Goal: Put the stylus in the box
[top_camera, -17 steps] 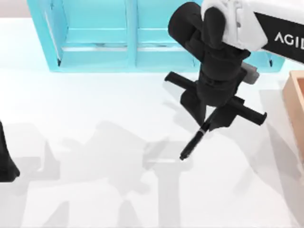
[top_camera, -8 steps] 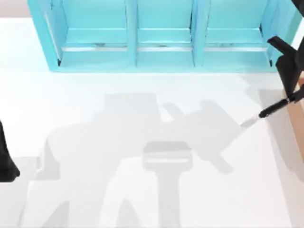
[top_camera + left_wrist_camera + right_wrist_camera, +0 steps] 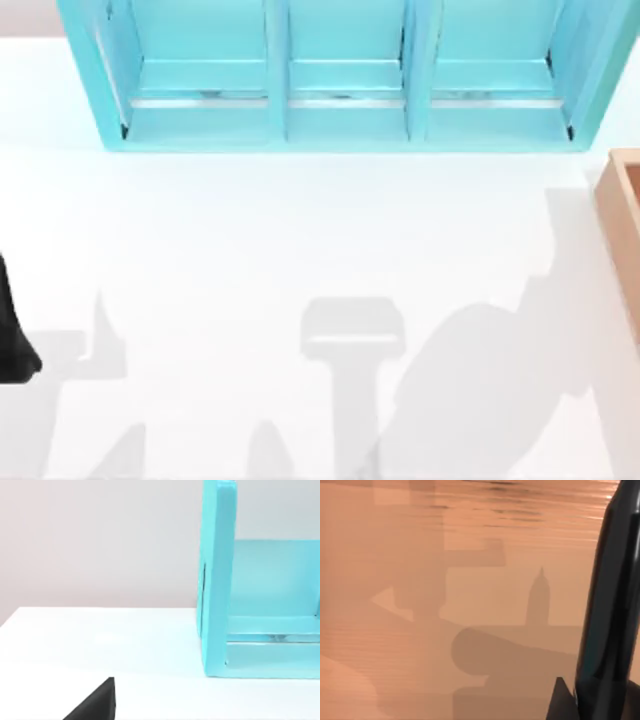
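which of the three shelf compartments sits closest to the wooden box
The rightmost compartment of the turquoise shelf; the tan box sits at the table's right edge, just beyond it.

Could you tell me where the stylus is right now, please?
In the right wrist view, the stylus is close to the camera, over the box's brownish inside.

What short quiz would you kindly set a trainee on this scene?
1. True or false: the stylus lies on the white table.
2. How many compartments does the turquoise shelf unit have? A two, B three, C four.
3. Fill in: the right wrist view shows the stylus in front of the brownish inside of the ___.
Key: 1 false; 2 B; 3 box.
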Tool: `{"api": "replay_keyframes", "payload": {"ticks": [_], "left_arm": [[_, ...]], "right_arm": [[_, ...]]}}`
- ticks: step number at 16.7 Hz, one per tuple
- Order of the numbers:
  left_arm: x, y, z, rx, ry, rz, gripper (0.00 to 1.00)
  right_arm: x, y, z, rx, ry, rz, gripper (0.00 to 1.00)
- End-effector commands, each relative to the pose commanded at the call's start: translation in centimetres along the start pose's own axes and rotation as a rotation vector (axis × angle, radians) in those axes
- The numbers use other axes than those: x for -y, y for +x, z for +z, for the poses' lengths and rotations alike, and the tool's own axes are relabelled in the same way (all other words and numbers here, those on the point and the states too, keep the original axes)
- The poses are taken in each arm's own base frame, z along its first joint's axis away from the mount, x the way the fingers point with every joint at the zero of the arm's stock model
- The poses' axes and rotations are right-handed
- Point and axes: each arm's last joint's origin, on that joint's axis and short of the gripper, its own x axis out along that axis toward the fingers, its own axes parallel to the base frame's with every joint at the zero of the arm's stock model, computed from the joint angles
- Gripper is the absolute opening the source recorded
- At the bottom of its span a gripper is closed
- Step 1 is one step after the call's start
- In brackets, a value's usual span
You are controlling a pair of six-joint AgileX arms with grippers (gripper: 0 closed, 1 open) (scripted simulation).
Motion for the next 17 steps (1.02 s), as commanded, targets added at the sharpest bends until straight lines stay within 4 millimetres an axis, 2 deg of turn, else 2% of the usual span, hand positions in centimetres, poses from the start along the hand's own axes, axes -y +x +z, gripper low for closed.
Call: {"api": "replay_keyframes", "payload": {"ticks": [3, 8, 11, 14, 17], "left_arm": [[0.0, 0.0, 0.0, 0.0, 0.0, 0.0, 1.0], [0.0, 0.0, 0.0, 0.0, 0.0, 0.0, 1.0], [0.0, 0.0, 0.0, 0.0, 0.0, 0.0, 1.0], [0.0, 0.0, 0.0, 0.0, 0.0, 0.0, 1.0], [0.0, 0.0, 0.0, 0.0, 0.0, 0.0, 1.0]], "right_arm": [[1.4, -0.3, 1.7, 0.0, 0.048, 0.009, 0.0], [1.2, -0.3, 1.6, 0.002, 0.047, 0.009, 0.0], [0.2, 0.0, -0.5, 0.017, 0.03, 0.009, 0.0], [-0.9, 1.4, -3.1, 0.028, 0.01, 0.015, 0.0], [-0.9, 3.4, -3.8, 0.023, 0.008, 0.022, 0.0]]}}
